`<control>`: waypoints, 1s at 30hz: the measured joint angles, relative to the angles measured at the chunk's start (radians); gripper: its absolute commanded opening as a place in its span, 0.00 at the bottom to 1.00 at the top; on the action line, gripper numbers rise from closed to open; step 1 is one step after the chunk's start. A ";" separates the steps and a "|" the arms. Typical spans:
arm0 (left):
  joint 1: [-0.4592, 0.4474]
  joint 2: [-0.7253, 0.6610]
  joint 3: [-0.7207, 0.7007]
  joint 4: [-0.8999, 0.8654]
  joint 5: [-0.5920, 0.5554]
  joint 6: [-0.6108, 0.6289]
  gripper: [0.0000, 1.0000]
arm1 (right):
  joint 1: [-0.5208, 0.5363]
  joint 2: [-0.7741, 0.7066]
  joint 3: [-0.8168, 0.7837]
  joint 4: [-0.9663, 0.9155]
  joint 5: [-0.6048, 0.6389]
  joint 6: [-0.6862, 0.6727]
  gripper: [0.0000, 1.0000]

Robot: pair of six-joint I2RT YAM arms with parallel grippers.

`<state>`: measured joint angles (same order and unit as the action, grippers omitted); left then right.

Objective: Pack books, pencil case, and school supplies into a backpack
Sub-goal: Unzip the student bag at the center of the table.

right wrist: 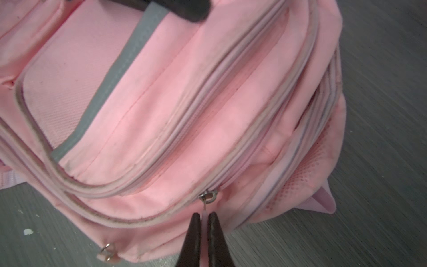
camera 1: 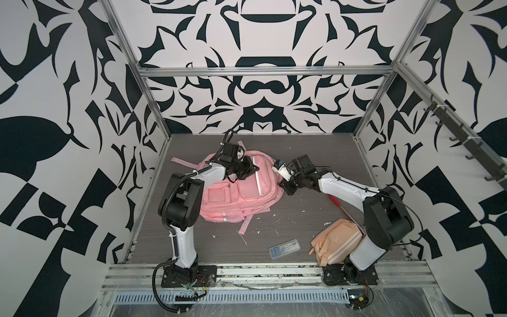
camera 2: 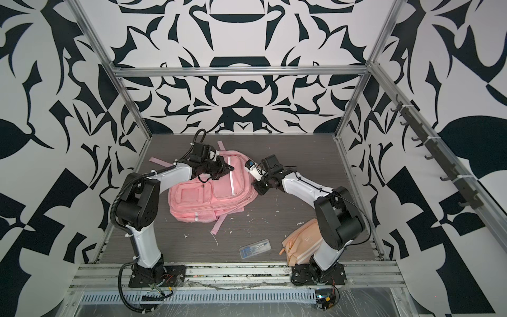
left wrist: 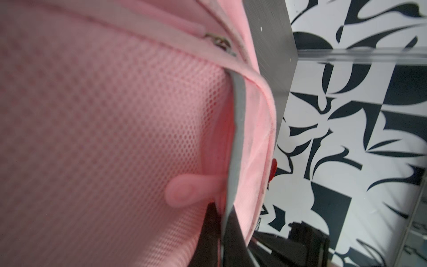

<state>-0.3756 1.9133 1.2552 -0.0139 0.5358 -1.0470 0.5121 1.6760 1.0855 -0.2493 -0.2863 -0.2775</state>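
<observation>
Softly rumpled pink fabric backpack (camera 1: 247, 192), honeycomb mesh (left wrist: 115, 138)

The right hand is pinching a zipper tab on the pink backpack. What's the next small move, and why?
Probably draw the right hand along the track, towing the zipper pull it pinches, while the left hand grips the backpack. That compartment looks zipped shut; the pencil case lies outside.

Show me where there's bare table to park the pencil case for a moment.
Largest bare patch: table behind the right arm, up to the back wall. Also open between backpack and clear box, only scraps there. Crowded: the near right corner, where the pencil case lies beside the arm's base.
</observation>
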 measured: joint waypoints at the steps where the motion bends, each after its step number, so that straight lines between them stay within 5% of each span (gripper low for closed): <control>1: 0.005 0.003 -0.003 0.010 -0.010 -0.032 0.00 | 0.014 0.005 0.000 0.010 0.008 0.016 0.00; 15: -0.012 -0.004 -0.002 0.043 -0.213 -0.339 0.00 | 0.191 0.034 -0.033 0.191 0.207 0.269 0.00; 30: 0.006 -0.104 -0.028 0.073 -0.344 -0.463 0.00 | 0.127 -0.012 -0.090 0.269 0.106 0.286 0.00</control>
<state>-0.3691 1.8091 1.2274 0.0589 0.1913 -1.5105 0.6392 1.6642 0.9958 0.0193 -0.1802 0.0086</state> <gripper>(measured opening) 0.058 0.071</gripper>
